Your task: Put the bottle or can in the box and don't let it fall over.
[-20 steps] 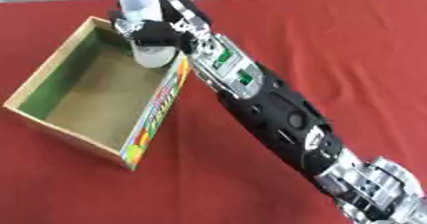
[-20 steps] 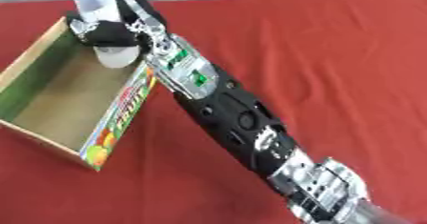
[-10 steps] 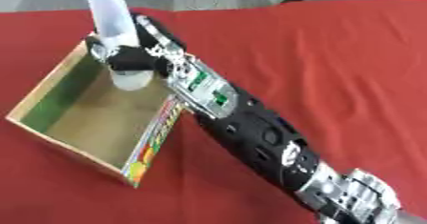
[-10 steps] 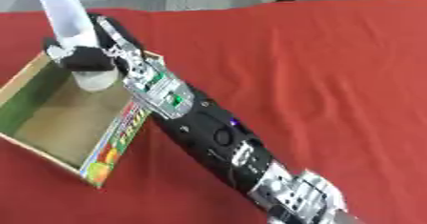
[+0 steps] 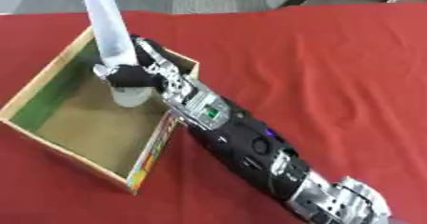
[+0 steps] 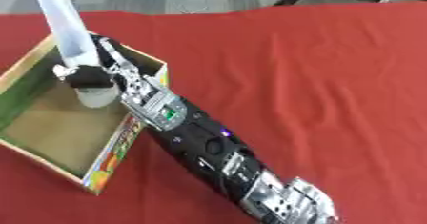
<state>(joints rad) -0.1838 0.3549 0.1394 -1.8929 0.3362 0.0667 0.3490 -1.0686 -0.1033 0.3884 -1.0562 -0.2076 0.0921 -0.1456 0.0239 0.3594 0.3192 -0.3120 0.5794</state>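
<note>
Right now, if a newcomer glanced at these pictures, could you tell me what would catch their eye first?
Probably the long black and silver right arm crossing the red tablecloth from the lower right. Its right hand is curled round a tall pale bottle, held upright with its base inside the open cardboard box at the left. The left hand is not in view.
</note>
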